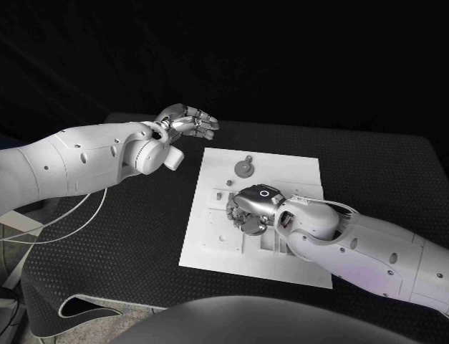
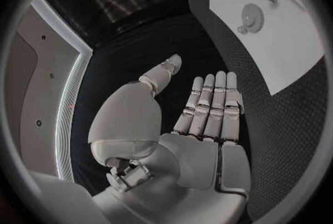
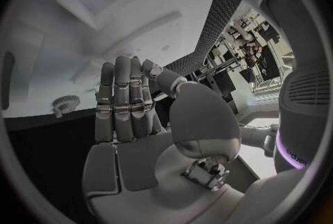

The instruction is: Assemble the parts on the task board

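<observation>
Hovering over the middle of the white task board (image 1: 286, 165), the right hand (image 1: 253, 209) points its fingers down at the plate; whether it holds anything cannot be told (fingers lie close together). A round grey gear (image 1: 244, 168) sits near the board's far edge. The left hand (image 1: 186, 122) floats off the board's far left corner, fingers straight, empty.

Black table (image 1: 389, 172), textured mat-like surface, near-left corner of the covering curled up with a pale edge. White task board (image 1: 209, 244) lies flat at table centre, long axis running near to far, slightly skewed. White cable (image 1: 49, 233) trails over the table's left edge.
</observation>
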### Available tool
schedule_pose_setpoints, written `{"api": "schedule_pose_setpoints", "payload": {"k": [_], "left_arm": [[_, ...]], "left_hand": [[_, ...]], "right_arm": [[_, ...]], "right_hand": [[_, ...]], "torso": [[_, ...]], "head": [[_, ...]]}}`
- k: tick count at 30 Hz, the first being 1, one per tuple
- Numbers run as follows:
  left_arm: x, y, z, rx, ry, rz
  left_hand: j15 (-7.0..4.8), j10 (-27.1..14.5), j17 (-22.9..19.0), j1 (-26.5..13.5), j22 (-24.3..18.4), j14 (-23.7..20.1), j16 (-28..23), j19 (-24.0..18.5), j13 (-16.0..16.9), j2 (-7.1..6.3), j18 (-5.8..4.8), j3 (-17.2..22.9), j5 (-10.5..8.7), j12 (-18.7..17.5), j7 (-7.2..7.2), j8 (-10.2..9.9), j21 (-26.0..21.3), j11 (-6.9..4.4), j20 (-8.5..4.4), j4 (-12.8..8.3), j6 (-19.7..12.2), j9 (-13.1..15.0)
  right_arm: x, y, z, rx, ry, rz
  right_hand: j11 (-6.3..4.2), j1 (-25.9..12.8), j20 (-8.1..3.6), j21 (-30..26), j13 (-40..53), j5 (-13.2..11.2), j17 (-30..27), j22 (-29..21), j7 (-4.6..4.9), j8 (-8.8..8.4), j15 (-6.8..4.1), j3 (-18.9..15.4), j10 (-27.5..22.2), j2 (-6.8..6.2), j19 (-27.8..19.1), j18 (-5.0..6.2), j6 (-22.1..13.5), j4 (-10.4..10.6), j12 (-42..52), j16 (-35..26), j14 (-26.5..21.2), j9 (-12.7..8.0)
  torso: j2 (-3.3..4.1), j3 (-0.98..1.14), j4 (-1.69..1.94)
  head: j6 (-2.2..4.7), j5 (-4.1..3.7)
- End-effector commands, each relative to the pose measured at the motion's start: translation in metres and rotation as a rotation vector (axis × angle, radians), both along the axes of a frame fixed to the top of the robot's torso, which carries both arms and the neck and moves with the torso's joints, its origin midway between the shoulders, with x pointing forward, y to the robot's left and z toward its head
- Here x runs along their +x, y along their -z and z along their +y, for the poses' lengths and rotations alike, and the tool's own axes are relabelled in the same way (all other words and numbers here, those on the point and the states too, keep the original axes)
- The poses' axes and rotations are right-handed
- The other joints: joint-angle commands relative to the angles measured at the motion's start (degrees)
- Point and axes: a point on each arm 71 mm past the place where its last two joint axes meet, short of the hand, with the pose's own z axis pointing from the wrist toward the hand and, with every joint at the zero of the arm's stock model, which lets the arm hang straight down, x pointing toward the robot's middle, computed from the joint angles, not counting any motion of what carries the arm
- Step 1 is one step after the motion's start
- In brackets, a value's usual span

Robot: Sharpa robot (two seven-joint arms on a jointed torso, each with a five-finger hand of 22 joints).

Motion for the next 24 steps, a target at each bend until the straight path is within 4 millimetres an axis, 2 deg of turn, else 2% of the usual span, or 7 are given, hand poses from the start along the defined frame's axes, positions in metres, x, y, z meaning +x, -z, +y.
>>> {"api": "schedule_pose_setpoints", "payload": {"k": [1, 24], "left_arm": [[0.0002, -0.0015, -0.0018, -0.004, 0.012, -0.007], [0.0006, -0.0014, -0.0002, -0.002, 0.009, -0.007]], "left_hand": [[0.23, -0.22, 0.10, 0.68, -0.09, 0.20, -0.21, -0.09, -0.08, 0.00, 0.60, -0.28, -0.17, -0.03, 1.08, 0.17, 0.31, 0.32, 0.44, -0.21, -0.43, -0.08], [0.23, -0.22, 0.19, 0.66, -0.18, 0.22, -0.29, -0.08, -0.18, 0.03, 0.61, -0.32, -0.17, -0.02, 1.09, 0.20, 0.32, 0.33, 0.44, -0.18, -0.48, -0.11]], "right_arm": [[-0.0017, 0.0011, 0.0013, -0.007, -0.014, 0.009], [-0.0019, 0.0050, -0.0005, -0.017, -0.011, 0.020]], "right_hand": [[0.24, -0.51, 0.03, 0.07, 0.09, 0.17, 0.08, 0.07, 0.08, 0.18, -0.39, 0.26, 0.31, -0.25, 0.39, 0.77, 0.26, -0.01, -0.25, 0.11, 0.12, 0.36], [0.25, -0.56, 0.02, 0.01, 0.20, 0.17, 0.14, 0.13, 0.09, 0.16, -0.39, 0.28, 0.31, -0.22, 0.40, 0.77, 0.20, -0.02, -0.33, 0.07, 0.11, 0.52]], "torso": [[0.02, -0.02, 0.02], [-0.01, 0.02, 0.01]], "head": [[0.00, 0.05], [0.00, 0.19]]}}
